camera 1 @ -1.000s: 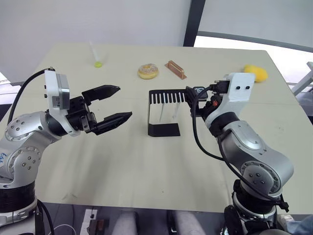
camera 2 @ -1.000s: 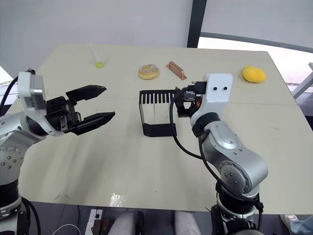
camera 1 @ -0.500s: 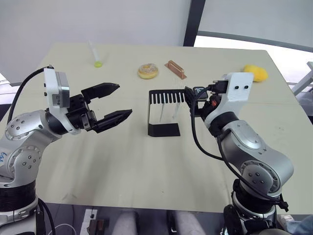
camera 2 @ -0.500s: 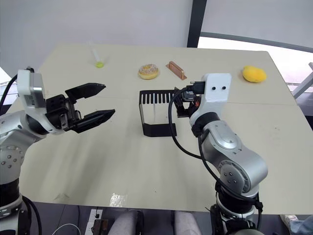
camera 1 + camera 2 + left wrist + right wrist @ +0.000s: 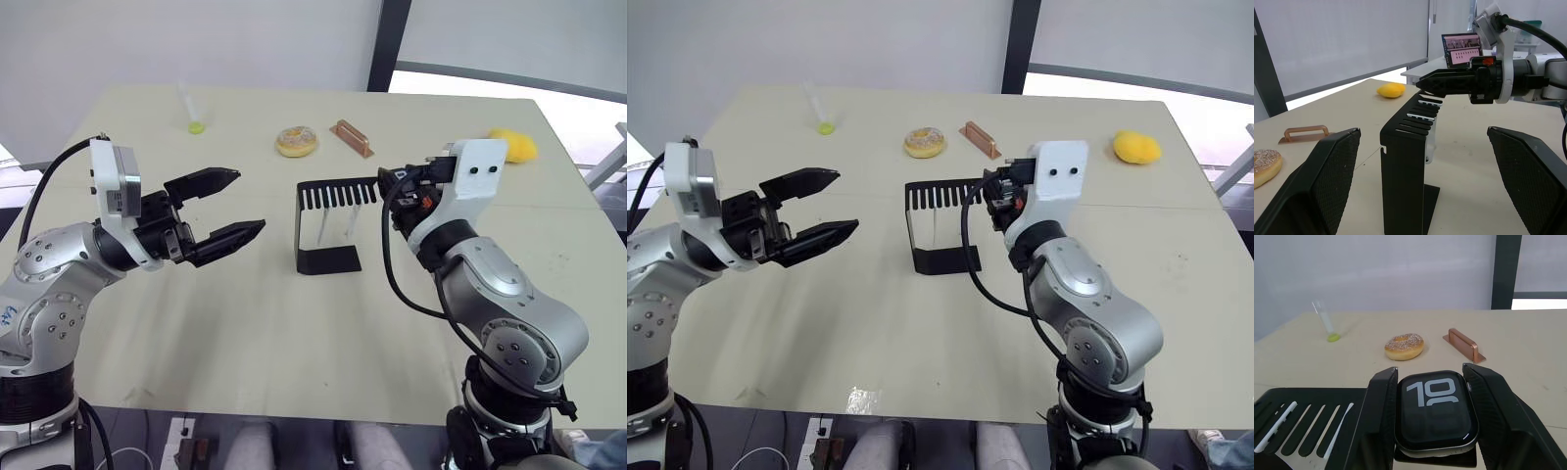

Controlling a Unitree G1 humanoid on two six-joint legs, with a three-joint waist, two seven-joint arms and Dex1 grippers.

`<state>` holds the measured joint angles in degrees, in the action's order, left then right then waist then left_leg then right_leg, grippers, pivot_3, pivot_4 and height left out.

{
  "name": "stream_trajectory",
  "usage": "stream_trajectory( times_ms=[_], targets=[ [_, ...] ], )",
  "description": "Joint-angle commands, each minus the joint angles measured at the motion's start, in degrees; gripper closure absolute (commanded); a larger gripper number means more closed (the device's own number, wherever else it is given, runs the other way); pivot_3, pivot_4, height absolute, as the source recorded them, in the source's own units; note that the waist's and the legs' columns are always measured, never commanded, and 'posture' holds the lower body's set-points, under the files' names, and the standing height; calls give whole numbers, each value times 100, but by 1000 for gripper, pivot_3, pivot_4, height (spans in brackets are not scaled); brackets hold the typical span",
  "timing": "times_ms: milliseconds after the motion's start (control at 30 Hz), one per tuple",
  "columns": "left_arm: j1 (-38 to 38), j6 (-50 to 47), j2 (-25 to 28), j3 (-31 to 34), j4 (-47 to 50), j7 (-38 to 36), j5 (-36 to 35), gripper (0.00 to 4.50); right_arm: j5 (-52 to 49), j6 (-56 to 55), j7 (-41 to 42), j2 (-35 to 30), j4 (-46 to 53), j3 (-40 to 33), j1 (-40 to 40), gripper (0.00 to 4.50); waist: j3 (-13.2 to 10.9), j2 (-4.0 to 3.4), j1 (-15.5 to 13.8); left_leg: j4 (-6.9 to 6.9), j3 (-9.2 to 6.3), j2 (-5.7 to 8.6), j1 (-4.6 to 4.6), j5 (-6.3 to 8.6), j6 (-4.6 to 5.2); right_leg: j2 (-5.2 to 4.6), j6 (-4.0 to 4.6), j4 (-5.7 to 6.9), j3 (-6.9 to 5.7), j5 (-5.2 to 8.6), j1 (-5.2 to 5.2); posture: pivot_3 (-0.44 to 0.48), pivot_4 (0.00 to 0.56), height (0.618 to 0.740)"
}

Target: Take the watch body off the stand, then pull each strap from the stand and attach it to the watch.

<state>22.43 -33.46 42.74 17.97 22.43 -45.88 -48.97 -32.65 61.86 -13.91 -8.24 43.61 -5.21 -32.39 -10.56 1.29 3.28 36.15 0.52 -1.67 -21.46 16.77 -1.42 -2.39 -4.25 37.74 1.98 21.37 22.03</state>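
The left claw (image 5: 233,208) hovers over the counter (image 5: 245,323), left of the stand, its two fingers spread wide and holding nothing. In the middle the stand (image 5: 330,221) sits upright on its flat base, both white straps (image 5: 324,226) hanging from the slots of its top plate. At the stand's right end the right claw (image 5: 1430,423) is closed on the watch body (image 5: 1436,412), the case pinched between its fingers with the lit digits facing back toward the right wrist, at about the level of the top plate. The first step isn't done yet: the body still sits on the stand. Next, I judge, the left claw must reach in, pinch one strap and draw it out. Farther off lie a doughnut (image 5: 296,142), a copper-coloured bar (image 5: 352,139) and a yellow object (image 5: 1136,148).
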Motion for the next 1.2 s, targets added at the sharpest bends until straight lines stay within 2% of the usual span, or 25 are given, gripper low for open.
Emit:
stream_trajectory(
  times_ms=[33,167,267,333,433,567,700,867,1200],
  targets=[
    [-25,169,-2,56,114,-71,34,0,23,-509,338,-173,462,-181,-138,2925,-1,-1,-2,0,0,0,-1,0,0,0,0,0,0,0,1,0,150,740],
    [-84,437,147,-103,-1,-583,248,0,-203,-702,716,-571,1012,-656,348,2925,-1,-1,-10,-3,0,1,-8,0,0,0,0,-2,0,0,6,0,150,740],
    [-110,619,200,-298,-87,-990,386,0,-331,-836,1157,-1074,1509,-1161,1304,2925,0,0,-47,-11,-2,1,-9,1,0,-1,0,-13,-3,0,3,0,150,740],
    [-148,841,202,-523,-132,-1349,554,0,-396,-1251,1532,-1281,1624,-1573,2371,2925,0,0,-52,-11,0,1,-8,2,3,-2,0,-28,-3,0,-7,0,150,740],
    [-225,1160,171,-950,-194,-1890,808,0,-53,-2110,2144,-1145,1450,-1918,4078,2925,-2,-4,-92,-20,0,0,0,3,5,1,-1,-39,-3,1,-18,0,150,740],
    [-191,1437,125,-1424,-265,-2373,1092,0,386,-3300,2688,-816,520,-1724,5142,2925,-6,-2,3,-14,13,-1,12,2,3,8,-2,-32,10,1,-26,0,150,740],
    [-123,1533,25,-1738,-349,-2582,1226,0,897,-4246,3081,-689,-598,-1317,5255,2925,-6,-2,18,-17,16,-2,50,1,3,9,1,-27,16,-2,-58,0,150,740],
    [-191,1569,-16,-1867,-283,-2630,1321,0,1157,-4831,3549,-739,-1632,-876,5114,2925,-7,-5,-14,-16,11,-1,33,1,3,11,0,-31,14,-2,-43,0,150,740],
    [-404,1567,34,-1658,-233,-2481,1365,0,1244,-5100,3968,-1026,-2530,-634,4669,2925,-7,-5,-20,-10,6,-1,32,2,4,8,0,-27,10,-1,-44,0,150,740]
  ],
)
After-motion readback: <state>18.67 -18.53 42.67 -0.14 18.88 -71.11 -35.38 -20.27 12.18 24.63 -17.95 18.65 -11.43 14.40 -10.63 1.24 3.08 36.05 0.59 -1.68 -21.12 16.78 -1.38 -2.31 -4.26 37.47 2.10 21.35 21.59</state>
